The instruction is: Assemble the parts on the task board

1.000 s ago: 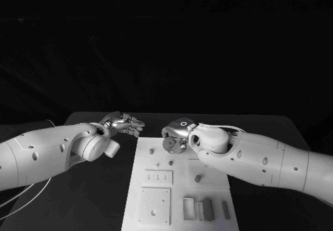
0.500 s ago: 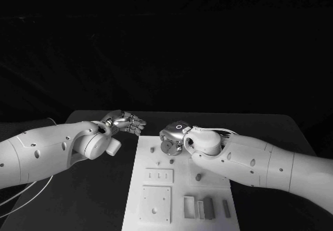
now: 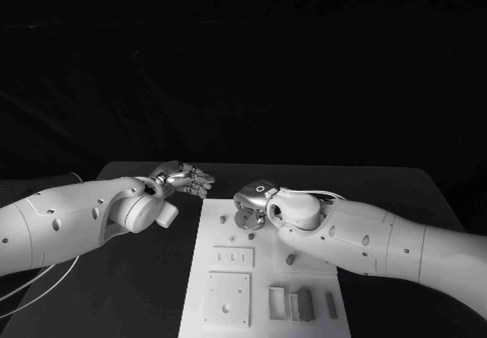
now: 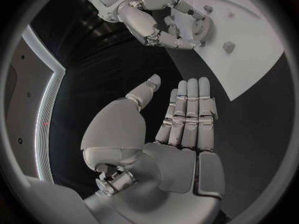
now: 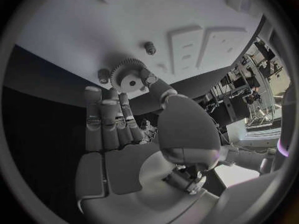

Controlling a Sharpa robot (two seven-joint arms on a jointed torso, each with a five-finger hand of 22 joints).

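White board: the flat white task board is lying in the middle of the black table; every place below is given from it.
Near end of the board: raised white square plates and upright grey blocks are sitting here, with no hand touching them.
Middle of the board: a slotted white plate and a small grey peg are standing apart from each other.
Far end of the board: a small grey toothed gear wheel is being pinched over the surface, close to a short grey stud, with a second stud a little further along.
Right hand: the silver right hand is gripping the gear between thumb and fingertips, the other fingers lying straight alongside.
Left hand: the silver left hand is hovering just off the board's far left corner, above the table, fingers stretched flat and together, thumb apart, holding nothing.
Handling: the gear is looking light, rigid and hard, likely plastic; the teeth should be giving grip, so holding across the rim seems best, keeping the centre hole free.
Step, as a judgement: the gear appears to be going onto a stud; a tilted wheel could be jamming there.
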